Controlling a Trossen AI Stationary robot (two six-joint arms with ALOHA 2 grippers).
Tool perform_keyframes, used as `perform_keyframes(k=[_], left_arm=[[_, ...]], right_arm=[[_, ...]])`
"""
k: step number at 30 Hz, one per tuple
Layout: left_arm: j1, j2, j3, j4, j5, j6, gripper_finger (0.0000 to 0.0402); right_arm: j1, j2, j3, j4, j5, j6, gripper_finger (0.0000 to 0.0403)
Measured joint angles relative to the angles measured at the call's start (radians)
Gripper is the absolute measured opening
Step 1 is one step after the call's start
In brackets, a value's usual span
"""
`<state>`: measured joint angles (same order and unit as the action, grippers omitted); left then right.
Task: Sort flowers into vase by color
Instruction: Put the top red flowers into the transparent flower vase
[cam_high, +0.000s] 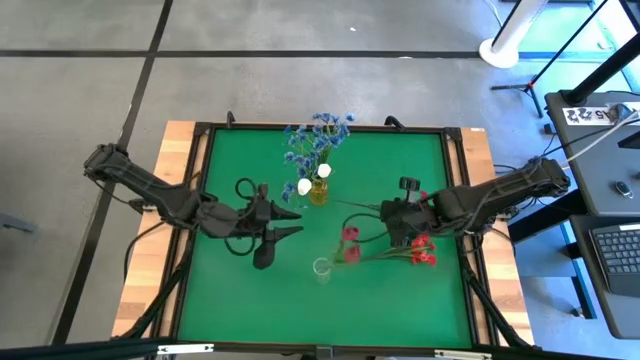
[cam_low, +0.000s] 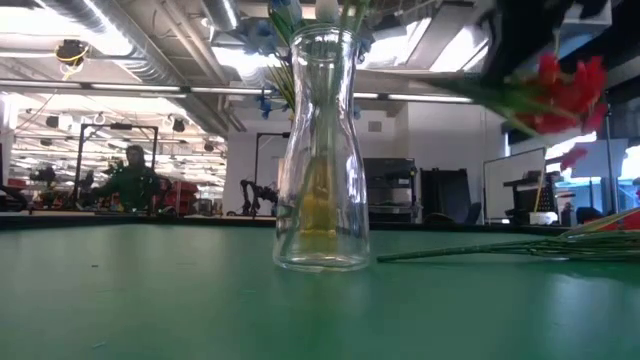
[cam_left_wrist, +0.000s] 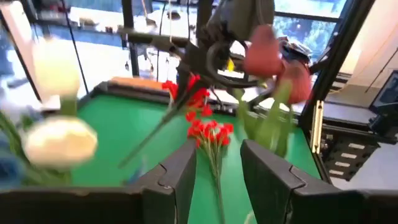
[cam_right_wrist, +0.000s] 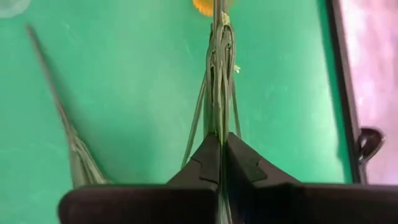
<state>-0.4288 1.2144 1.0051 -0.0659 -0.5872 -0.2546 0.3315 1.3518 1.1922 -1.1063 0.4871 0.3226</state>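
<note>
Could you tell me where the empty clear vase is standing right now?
In the high view the clear vase stands near the table's front middle, beside the red flowers, in front of the yellow vase.

grey tiled floor (cam_high: 300, 80), ceiling ducts (cam_low: 130, 50), seated person (cam_low: 133, 180)

- The worktop (cam_high: 230, 290) has a green top inside a dark frame, with wooden edges showing at both sides.
- A yellow vase (cam_high: 319, 190) stands on it near the far middle, holding blue sprays (cam_high: 316, 140) and white buds (cam_high: 304, 186).
- A clear glass vase (cam_low: 322, 150) stands nearer the front.
- Red sprays (cam_high: 424, 252) and their green stems (cam_low: 500, 250) lie flat on the green, right of the glass vase.
</note>
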Motion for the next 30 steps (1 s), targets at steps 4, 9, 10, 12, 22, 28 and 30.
perform_keyframes(k=[4,9,10,12,22,28,30], left_arm=[[-0.011,0.000,0.081,-0.012,-0.009,0.106,0.0124],[0.003,0.000,0.153,-0.011,-0.023,0.214,0.0124],[0.008,0.000,0.161,-0.011,-0.027,0.222,0.0124],[0.020,0.000,0.166,-0.009,-0.028,0.230,0.0124],[0.043,0.022,0.166,-0.084,-0.026,0.156,0.0124],[0.052,0.074,0.166,-0.117,-0.023,0.152,0.0124],[0.067,0.095,0.166,-0.140,-0.023,0.138,0.0124]], right_arm=[[0.048,0.000,0.069,-0.032,0.050,0.011,0.0005],[0.063,0.000,0.136,-0.050,0.108,0.010,0.0003],[0.061,0.000,0.143,-0.050,0.110,0.010,0.0003],[0.060,0.000,0.148,-0.050,0.112,0.009,0.0003],[0.012,0.089,0.149,-0.092,0.058,0.004,0.0004],[-0.018,0.157,0.149,-0.100,0.050,-0.039,0.0004],[-0.021,0.169,0.149,-0.101,0.043,-0.040,0.0004]])
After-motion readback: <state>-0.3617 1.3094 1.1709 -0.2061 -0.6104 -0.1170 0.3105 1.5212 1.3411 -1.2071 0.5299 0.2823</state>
